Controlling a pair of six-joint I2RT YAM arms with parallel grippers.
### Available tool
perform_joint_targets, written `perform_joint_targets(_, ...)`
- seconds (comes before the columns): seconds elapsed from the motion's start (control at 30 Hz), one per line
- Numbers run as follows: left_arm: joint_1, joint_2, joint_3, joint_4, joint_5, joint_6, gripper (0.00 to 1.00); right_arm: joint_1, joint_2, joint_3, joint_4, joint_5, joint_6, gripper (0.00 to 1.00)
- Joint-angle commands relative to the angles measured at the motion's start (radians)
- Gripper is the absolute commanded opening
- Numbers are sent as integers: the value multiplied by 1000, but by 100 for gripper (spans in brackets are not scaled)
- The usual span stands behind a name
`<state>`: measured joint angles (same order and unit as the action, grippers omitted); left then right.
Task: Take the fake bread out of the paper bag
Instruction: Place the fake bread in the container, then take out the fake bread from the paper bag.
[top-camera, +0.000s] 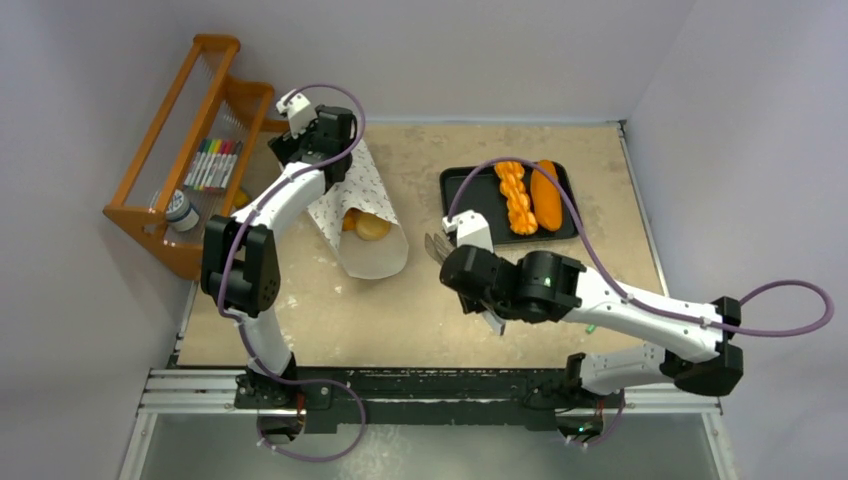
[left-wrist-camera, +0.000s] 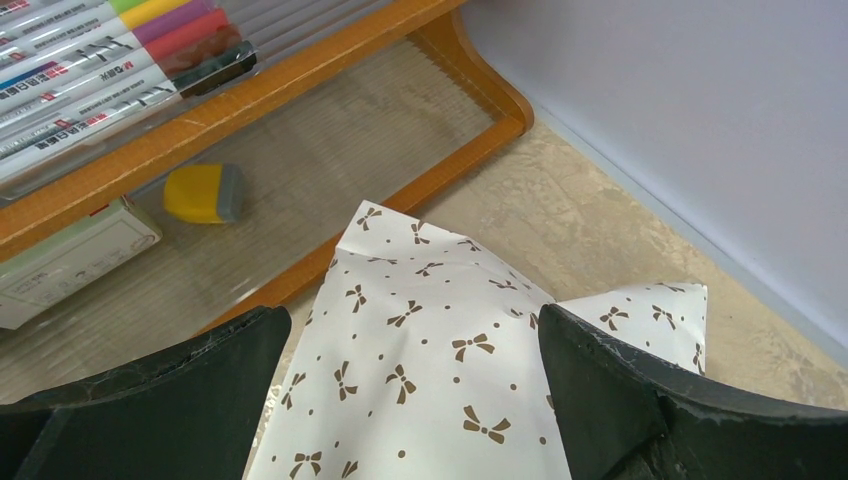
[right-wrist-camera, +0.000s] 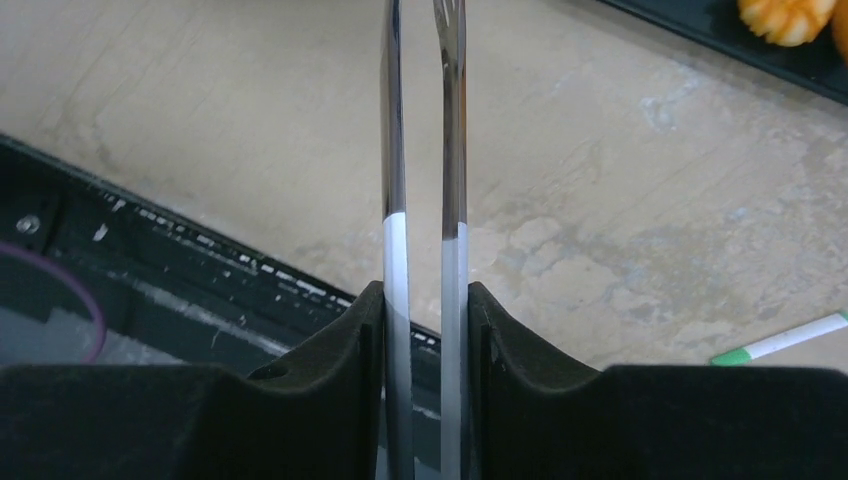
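Note:
The white paper bag (top-camera: 365, 215) with brown bow prints lies on the table, its mouth toward the near side. Golden fake bread (top-camera: 370, 226) shows inside the mouth. A braided loaf (top-camera: 517, 197) and a long loaf (top-camera: 546, 195) lie on the black tray (top-camera: 455, 190). My left gripper (left-wrist-camera: 415, 325) is open, one finger on each side of the bag's closed far end (left-wrist-camera: 430, 300). My right gripper (right-wrist-camera: 425, 295) is shut on metal tongs (right-wrist-camera: 394, 150), squeezing both arms close together. The tong tips (top-camera: 437, 247) hang between bag and tray.
An orange wooden rack (top-camera: 150, 210) stands at the far left with coloured markers (top-camera: 212, 163) and a yellow eraser (left-wrist-camera: 203, 192). A green-tipped pen (right-wrist-camera: 780, 341) lies on the table by my right arm. The wall runs close behind the bag. A black rail (right-wrist-camera: 200, 290) edges the near side.

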<state>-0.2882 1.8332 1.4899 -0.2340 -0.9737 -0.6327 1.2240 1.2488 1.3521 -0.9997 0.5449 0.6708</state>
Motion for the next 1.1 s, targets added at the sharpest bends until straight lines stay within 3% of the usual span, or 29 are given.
perform_joint_targets(0.0,9,-57,-9,9,-16,16,100,125,-33,56,-74,71,144,33)
perform_joint_targets(0.2,19,-64,-14,8,-8,15,100,255,58,122,-79,69,133,34)
perform_joint_targets(0.5,36,-86,-42,12,9,5,100,264,209,156,67,101,6,38)
perform_joint_targets(1.07,41,-74,-11,5,36,-23,100,40,440,152,384,120,-388,40)
